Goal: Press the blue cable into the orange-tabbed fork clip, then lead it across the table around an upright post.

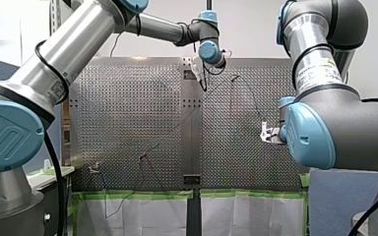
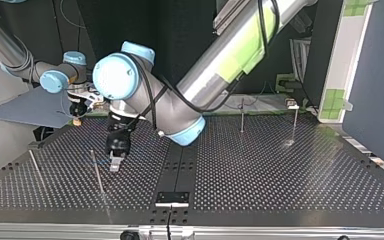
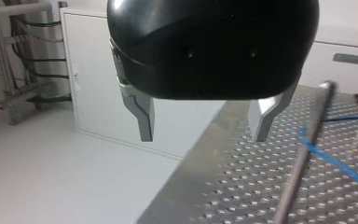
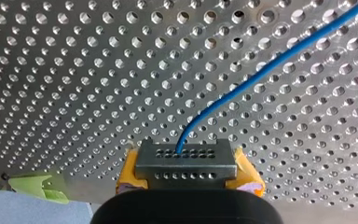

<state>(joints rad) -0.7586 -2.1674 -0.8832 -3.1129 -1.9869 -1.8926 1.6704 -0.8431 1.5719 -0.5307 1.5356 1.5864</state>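
Blue cable [image 4: 279,62], a thin flexible wire: one length is in view. In the right wrist view it leaves the tip of my right gripper [image 4: 185,156], curves, and runs away over the perforated metal table [image 4: 74,70]. This gripper has two yellow pads [image 4: 248,175], one at each side of a grey perforated tip block. The jaws are clamped on the blue cable, which comes out at the middle of that block.

Second unit: my left gripper [image 3: 203,137], with a black housing and two bare metal fingers [image 3: 142,116]. The fingers are spread wide with nothing between them. In the top view it points down at the table, left of the central seam and nearer the camera than my right gripper.

Four thin upright metal posts stand on the table in the top view:
- one post [image 2: 36,167] and a second post [image 2: 99,172] at the view's left, the second just beside my left gripper;
- a third post [image 2: 242,115] and a fourth post [image 2: 295,122] at the view's right, well apart from both grippers.

The left wrist view shows two posts beside its fingers. The blue cable crosses the line of the nearer post there, but contact between them cannot be confirmed.

Green tape [image 1: 138,195] lines the table's near edge in the front view.
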